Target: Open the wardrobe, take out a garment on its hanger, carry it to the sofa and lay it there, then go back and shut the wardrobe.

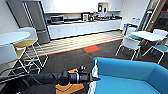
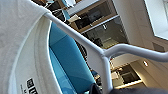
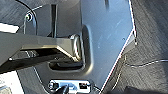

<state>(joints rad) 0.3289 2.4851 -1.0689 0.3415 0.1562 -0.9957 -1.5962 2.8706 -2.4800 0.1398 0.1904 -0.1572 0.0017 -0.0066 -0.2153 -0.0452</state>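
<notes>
Closest to the head camera, the left arm reaches in low from the left, and its gripper [image 1: 96, 79] meets the garment [image 1: 94, 75] right at the near end of the sofa [image 1: 130, 72]. White cloth hangs there in a narrow bunch, touching the sofa's blue edge, with part of it trailing below the arm. In the left wrist view the garment [image 2: 17, 45] sits very close, draped over the hanger [image 2: 100, 53], whose white bar and neck cross in front of the sofa [image 2: 67, 55]. The hanger's neck runs down toward the dark gripper body at the picture's edge; the fingers look closed on the hanger, though they are hard to make out. Whether the right gripper's fingers are open or closed cannot be told: the right wrist view gives the robot's own plate and a patch of dark carpet [image 3: 150, 37].

An orange object lies under the left arm. Around the sofa the floor is dark carpet with a red tile [image 1: 91, 48] ahead. To the right stand white chairs [image 1: 131, 45] around a pale tabletop [image 1: 146, 36], near the sofa's back. To the left are a yellow stool [image 1: 27, 45] and a round white tabletop [image 1: 12, 37]. Further off, a kitchen counter [image 1: 82, 26] carries a microwave [image 1: 57, 19], with a grey fridge [image 1: 35, 17] beside it.
</notes>
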